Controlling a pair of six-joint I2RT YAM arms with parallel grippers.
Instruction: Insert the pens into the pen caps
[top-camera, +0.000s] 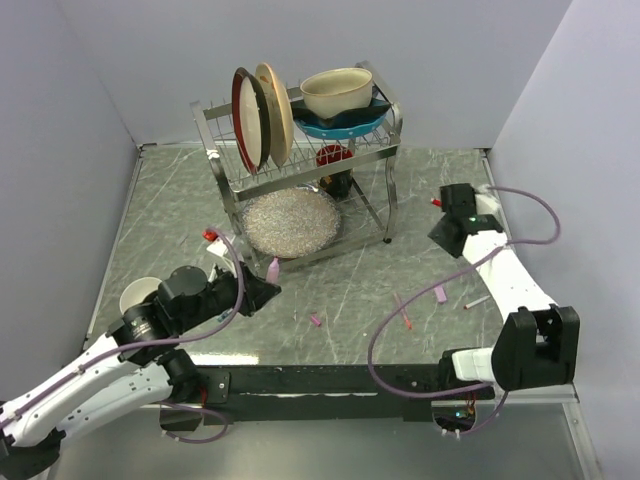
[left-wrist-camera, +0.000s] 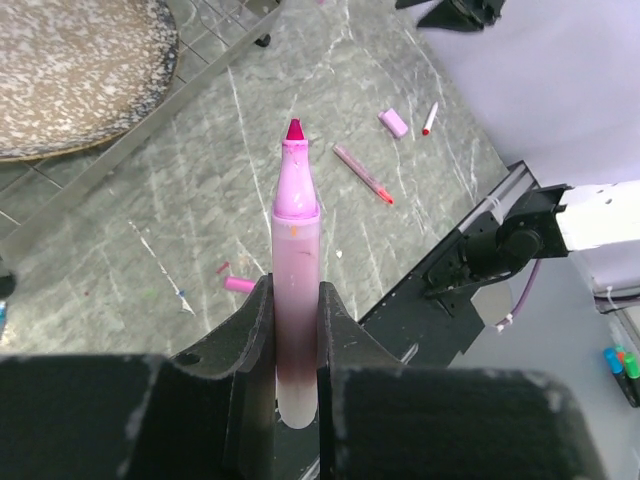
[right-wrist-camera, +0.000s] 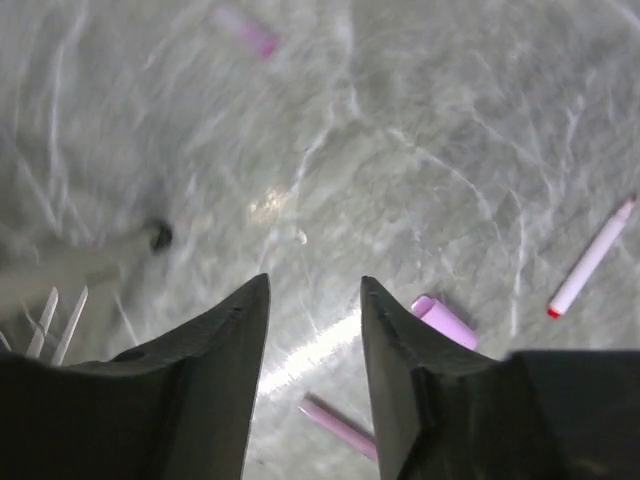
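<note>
**Left gripper** (left-wrist-camera: 295, 300): fingers clamped on the barrel of the held pen (left-wrist-camera: 296, 215). The pen's long axis runs across the fingers. Its bare dark-pink tip points upward, crosswise to the fingers, above the table (left-wrist-camera: 120, 260).

**Right gripper** (right-wrist-camera: 315, 290): fingers apart and empty, hovering over the table.

**Loose parts, flat on the table:**
- Salmon pen (top-camera: 404, 312): axis roughly near-to-far, orange-red tip at the end nearer the arm bases.
- Lilac cap (top-camera: 440, 294): just right of the salmon pen, not touching it.
- White pen (top-camera: 477, 300): right of the lilac cap, set diagonally, with the red tip at the end nearer that cap.
- Pink cap (top-camera: 315, 321): lies alone between the two arms, well apart from the other parts.
</note>
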